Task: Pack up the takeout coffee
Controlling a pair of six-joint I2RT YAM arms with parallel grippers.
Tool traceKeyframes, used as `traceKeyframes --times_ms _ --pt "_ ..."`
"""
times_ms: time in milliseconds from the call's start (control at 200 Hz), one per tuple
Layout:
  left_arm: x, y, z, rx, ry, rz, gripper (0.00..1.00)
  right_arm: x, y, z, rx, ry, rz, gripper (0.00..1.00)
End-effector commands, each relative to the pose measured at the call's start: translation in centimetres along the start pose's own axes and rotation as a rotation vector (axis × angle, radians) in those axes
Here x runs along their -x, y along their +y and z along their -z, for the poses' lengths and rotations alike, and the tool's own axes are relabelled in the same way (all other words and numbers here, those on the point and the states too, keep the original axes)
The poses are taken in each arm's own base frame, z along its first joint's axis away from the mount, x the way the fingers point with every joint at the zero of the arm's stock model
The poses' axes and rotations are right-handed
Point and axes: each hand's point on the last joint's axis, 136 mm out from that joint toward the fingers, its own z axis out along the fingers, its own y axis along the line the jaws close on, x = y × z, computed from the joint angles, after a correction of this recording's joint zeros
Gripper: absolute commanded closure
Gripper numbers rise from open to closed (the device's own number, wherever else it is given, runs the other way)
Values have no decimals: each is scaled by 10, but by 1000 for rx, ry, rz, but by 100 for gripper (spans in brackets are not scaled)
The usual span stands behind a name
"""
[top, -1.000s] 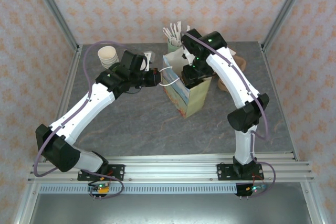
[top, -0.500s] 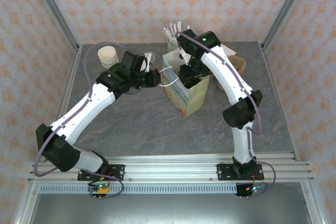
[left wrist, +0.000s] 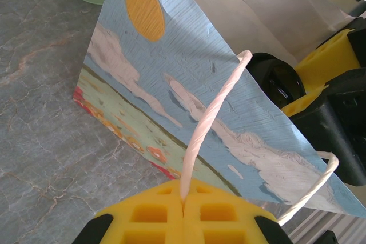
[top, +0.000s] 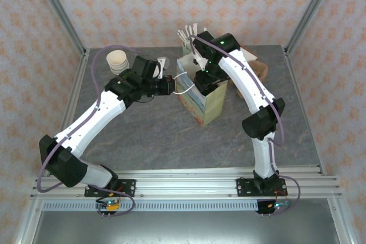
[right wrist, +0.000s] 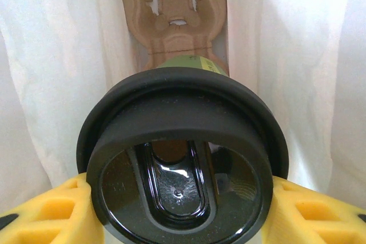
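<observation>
The takeout coffee [right wrist: 183,158], a green cup under a round black lid, hangs inside the paper bag [top: 204,106], and my right gripper [right wrist: 183,201] is shut on it with a yellow finger [right wrist: 46,210] on each side. In the top view my right gripper [top: 205,78] reaches into the bag's open mouth. My left gripper [left wrist: 184,201] is shut on the bag's white twisted handle [left wrist: 209,124] and holds it out to the left. In the top view my left gripper [top: 169,86] is beside the bag. The black lid [left wrist: 277,78] shows past the bag's rim.
A brown cardboard cup carrier [right wrist: 174,10] lies at the bottom of the bag, between its white inner walls. A stack of lidless cups [top: 118,61] stands at the back left, a cutlery holder [top: 189,35] behind the bag and another brown carrier [top: 258,68] to its right.
My right arm has shifted a little to the left over the bag's mouth with the coffee in it. The left arm and the bag handle have not moved.
</observation>
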Motion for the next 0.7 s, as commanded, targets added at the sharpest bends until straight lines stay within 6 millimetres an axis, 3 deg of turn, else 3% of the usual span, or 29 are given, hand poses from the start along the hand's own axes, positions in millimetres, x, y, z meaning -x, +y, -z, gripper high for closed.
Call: traceKeyframes --times_ms 0,475,691 --pt "2 -1 3 14 -5 -25 100 -8 -1 -1 -17 39 42 54" --pt "2 -2 4 8 -5 -30 100 -8 9 -8 6 63 86 54" --pt "2 -13 5 -43 6 -14 100 -7 10 -5 -6 53 108 55"
